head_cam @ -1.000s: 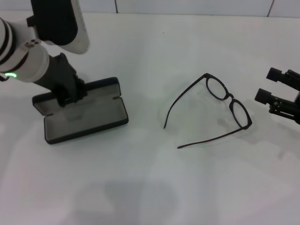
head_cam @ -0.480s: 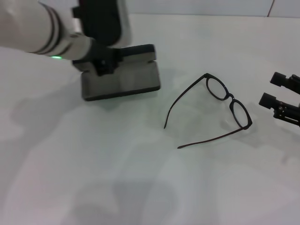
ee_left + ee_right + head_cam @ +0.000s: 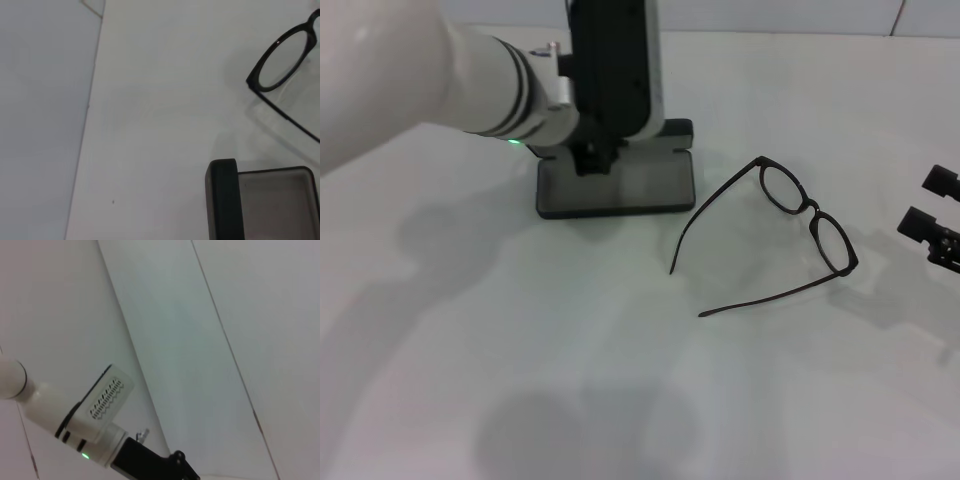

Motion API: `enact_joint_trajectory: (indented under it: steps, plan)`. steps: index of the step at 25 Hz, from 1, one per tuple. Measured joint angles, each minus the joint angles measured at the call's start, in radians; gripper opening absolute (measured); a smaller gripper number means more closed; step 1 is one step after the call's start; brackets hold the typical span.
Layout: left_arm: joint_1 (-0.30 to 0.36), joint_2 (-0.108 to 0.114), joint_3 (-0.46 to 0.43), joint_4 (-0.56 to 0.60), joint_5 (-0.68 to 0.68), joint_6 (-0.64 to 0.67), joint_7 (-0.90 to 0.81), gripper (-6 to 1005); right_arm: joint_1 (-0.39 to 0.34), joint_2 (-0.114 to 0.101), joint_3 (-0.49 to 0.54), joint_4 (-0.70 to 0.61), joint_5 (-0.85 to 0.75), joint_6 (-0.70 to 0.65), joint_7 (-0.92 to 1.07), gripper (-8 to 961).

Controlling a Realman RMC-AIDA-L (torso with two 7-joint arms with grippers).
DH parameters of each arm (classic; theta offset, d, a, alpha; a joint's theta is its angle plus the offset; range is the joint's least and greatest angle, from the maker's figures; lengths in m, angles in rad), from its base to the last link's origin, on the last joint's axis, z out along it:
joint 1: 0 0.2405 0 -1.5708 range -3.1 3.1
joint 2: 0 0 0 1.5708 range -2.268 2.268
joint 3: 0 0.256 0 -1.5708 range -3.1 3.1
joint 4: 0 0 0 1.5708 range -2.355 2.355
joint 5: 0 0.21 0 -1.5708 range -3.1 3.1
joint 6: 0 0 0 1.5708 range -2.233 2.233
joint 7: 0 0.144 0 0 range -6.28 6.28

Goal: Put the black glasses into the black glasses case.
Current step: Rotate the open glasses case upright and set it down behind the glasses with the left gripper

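Since the earlier frames, the left gripper (image 3: 588,158) has carried the black glasses case (image 3: 617,182) across the white desk (image 3: 620,380), from the robot's far left side to a place just beside the black glasses (image 3: 775,235). The right gripper (image 3: 932,228) has moved back toward the right edge of the head view. I judge this makes the next step easier, because the open case now sits near the end of one temple arm, so the glasses need only a short way to travel.

The left jaws seem to be closed on the case at its hinge side, although the wrist body hides the contact itself. The right jaws stand apart and hold nothing.

The case is a matte black hard box with rounded corners, and its inside is dark grey and looks soft. The glasses lie on the desk with both temple arms unfolded; the frame is thin and black, the lenses are rounded and clear, and the arms are long, slim and a little curved. The desk is smooth and slightly glossy.
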Motion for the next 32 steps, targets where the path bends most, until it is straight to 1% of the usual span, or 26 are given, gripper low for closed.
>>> enact_joint_trajectory:
  steps: [4, 8, 13, 21, 32]
  plan:
    - [-0.010, -0.002, 0.022, -0.021, -0.012, -0.022, -0.002, 216, -0.001, 0.000, 0.002, 0.001, 0.000, -0.002, -0.005, 774]
    - [-0.011, -0.003, 0.048, -0.022, -0.035, -0.027, -0.002, 220, -0.002, 0.000, 0.002, 0.001, 0.000, -0.003, -0.006, 772]
    - [-0.006, -0.004, 0.086, -0.022, -0.040, -0.064, -0.006, 226, 0.000, -0.001, 0.002, 0.001, -0.002, 0.001, -0.006, 771]
    - [-0.013, -0.004, 0.142, -0.022, -0.033, -0.061, -0.051, 234, 0.003, 0.000, 0.002, 0.001, -0.003, 0.005, -0.007, 768]
    - [-0.024, -0.002, 0.154, -0.035, -0.028, -0.055, -0.093, 246, 0.004, 0.001, 0.001, 0.001, 0.000, 0.006, -0.007, 764]
